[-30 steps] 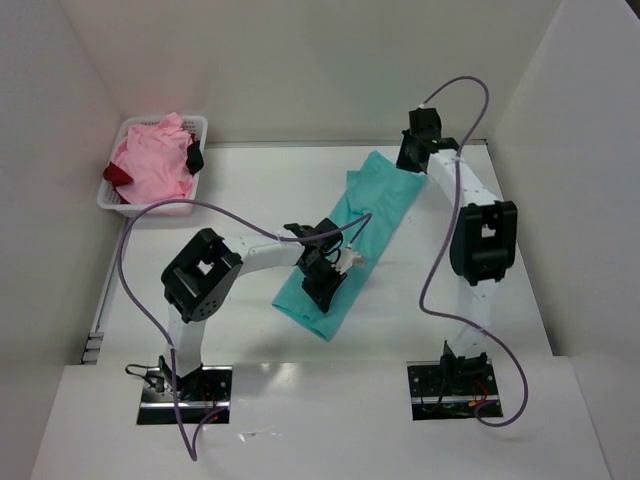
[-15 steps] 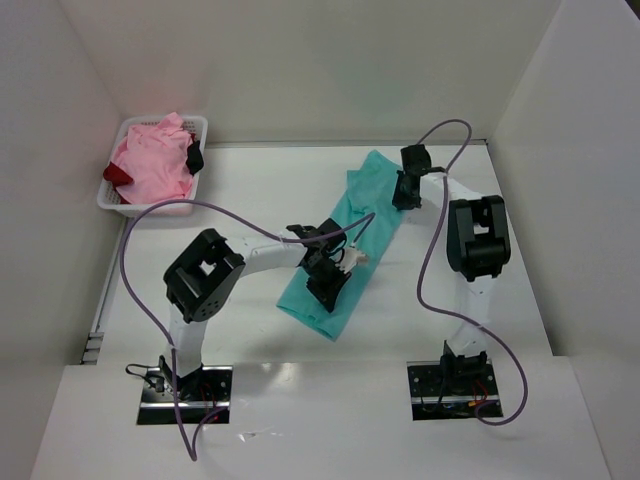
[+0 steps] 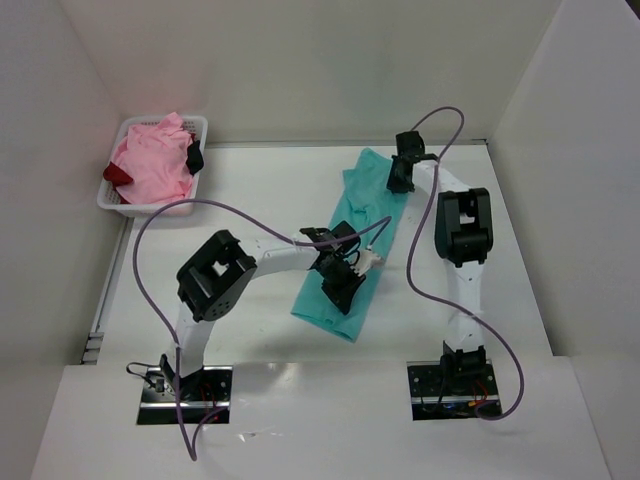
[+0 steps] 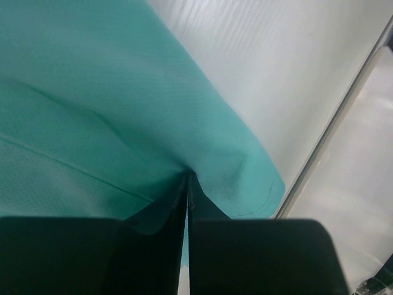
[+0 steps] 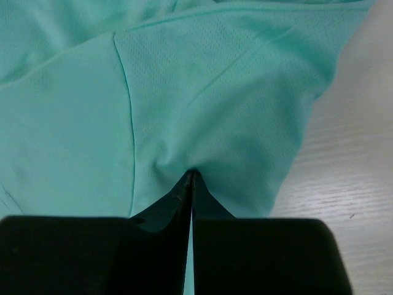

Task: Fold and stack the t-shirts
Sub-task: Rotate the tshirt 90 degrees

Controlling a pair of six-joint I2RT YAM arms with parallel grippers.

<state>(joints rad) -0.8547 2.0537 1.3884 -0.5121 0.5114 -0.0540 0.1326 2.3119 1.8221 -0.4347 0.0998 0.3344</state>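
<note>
The white surface (image 3: 250, 200) is carrying the teal t-shirt (image 3: 368, 195), which is lying as a long, partly folded strip running diagonally across its middle-right part. The white lattice basket (image 3: 200, 125) is sitting well apart in the far left corner, holding the heaped pink t-shirt (image 3: 150, 165) with the dark red t-shirt (image 3: 117, 174) peeking out at its left edge. The left arm (image 3: 280, 260) is reaching across to the strip's near end, where the left gripper (image 3: 340, 290) is keeping its jaws clenched on a pinch of teal cloth near the hem, and the right gripper (image 3: 400, 180) is standing at the far end, its jaws likewise grasping a fold of the same shirt.
</note>
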